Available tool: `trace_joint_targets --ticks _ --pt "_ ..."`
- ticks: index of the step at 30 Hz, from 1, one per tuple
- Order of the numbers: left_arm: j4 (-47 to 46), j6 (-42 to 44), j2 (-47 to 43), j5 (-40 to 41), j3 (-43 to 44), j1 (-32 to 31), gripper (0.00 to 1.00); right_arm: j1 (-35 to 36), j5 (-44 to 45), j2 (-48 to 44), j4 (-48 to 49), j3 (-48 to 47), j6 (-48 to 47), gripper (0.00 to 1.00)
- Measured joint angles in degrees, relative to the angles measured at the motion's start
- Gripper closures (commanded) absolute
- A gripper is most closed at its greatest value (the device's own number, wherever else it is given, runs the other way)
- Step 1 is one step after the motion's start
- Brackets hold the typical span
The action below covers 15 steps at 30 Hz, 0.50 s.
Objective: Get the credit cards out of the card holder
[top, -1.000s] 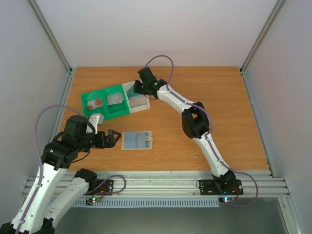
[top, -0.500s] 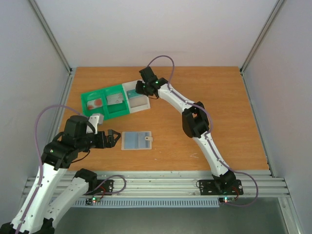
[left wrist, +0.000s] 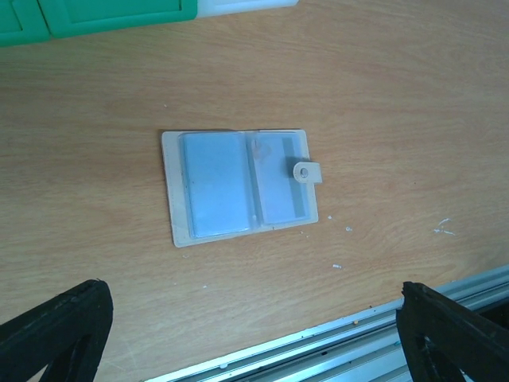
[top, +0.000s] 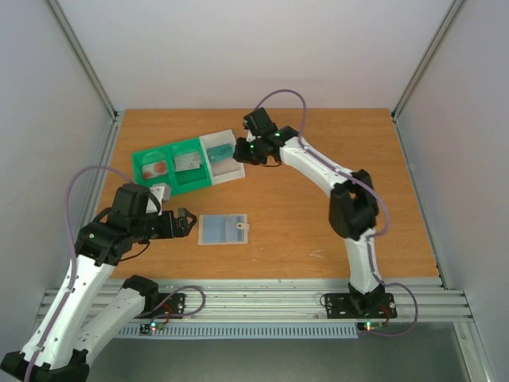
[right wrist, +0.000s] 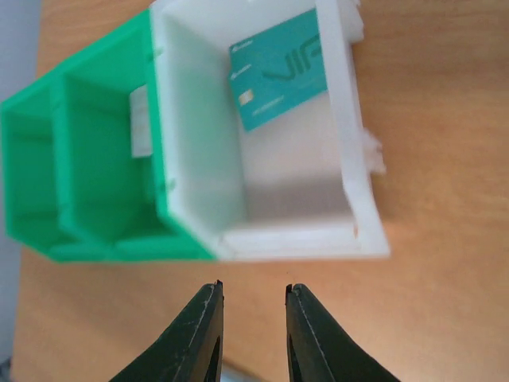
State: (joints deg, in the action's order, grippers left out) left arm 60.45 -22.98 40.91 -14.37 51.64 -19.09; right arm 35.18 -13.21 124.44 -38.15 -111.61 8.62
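Since a second ago, our right arm has drawn back toward the right, so the right gripper [top: 242,150] now sits just beside the tray [top: 163,149] rather than over its white end compartment. Its fingers have parted slightly and hold nothing.

Our right wrist view gives a closer look: a teal card [right wrist: 278,68] lies flat in the white compartment, and the narrow gap between the fingers is bare. From overhead we also see a red-printed card [top: 155,168] in the far green compartment and a grey card [top: 187,163] in the middle one.

Our left wrist view gives the card holder [left wrist: 238,187] in detail. It lies open and flat, with its white tab [left wrist: 306,171] on the right edge. A grey band shows through the right pocket; we cannot tell whether that is a card. The left gripper [top: 187,221] hovers just left of the holder with its fingers spread wide.

Everything rests on an orange-brown wooden table [top: 278,255] enclosed by pale walls [top: 238,48]. A metal rail [top: 262,298] runs along the near edge, close to the holder. Bare wood stretches across the right half.
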Motion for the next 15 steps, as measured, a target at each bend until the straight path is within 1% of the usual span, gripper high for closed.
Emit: trace_joint_targets --ticks 3,6,10,15 --pt "-0.15 -1.05 0.61 -0.42 0.0 0.0 0.09 0.28 -1.03 -9.44 2.03 9.35 0.04 0.75" --pt "-1.05 -2.69 1.4 -2.58 -0.02 0.0 0.18 0.72 -2.25 -18.45 3.89 18.21 0.0 0.74" --pt "-4.52 -5.29 3.13 -6.64 -1.05 0.0 0.2 1.4 -3.1 -25.92 4.74 25.75 -0.15 0.71" --pt "-8.7 -8.0 5.4 -8.2 -4.98 0.0 0.25 3.06 -3.61 -33.44 5.88 35.95 0.11 0.68"
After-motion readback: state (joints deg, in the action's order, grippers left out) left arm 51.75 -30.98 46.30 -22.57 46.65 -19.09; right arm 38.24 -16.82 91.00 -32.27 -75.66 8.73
